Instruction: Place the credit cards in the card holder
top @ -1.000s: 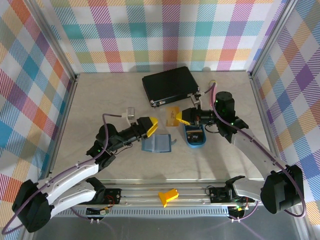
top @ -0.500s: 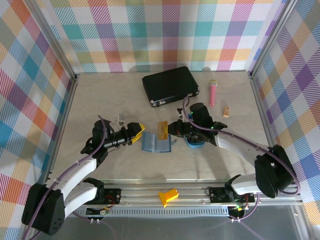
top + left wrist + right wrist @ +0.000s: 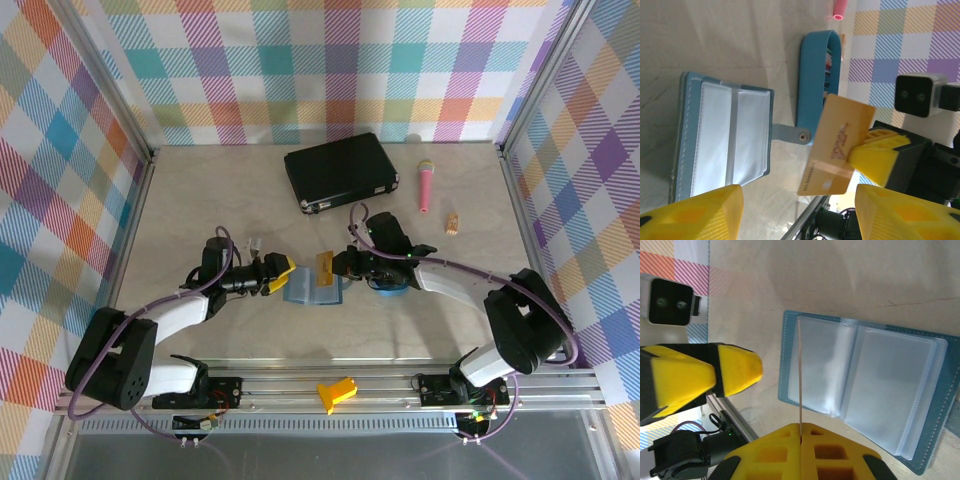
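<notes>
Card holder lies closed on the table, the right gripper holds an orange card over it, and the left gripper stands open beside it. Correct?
Not quite: the card holder lies open, its clear pockets facing up, as the right wrist view shows. The right gripper does hold the orange card over it, and the left gripper stands open beside it.

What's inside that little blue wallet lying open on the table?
The card holder shows only pale clear pockets, seemingly empty. The orange card is held edge-on over it in the right arm's jaws, not yet inserted. Anything beneath the pockets is hidden.
</notes>
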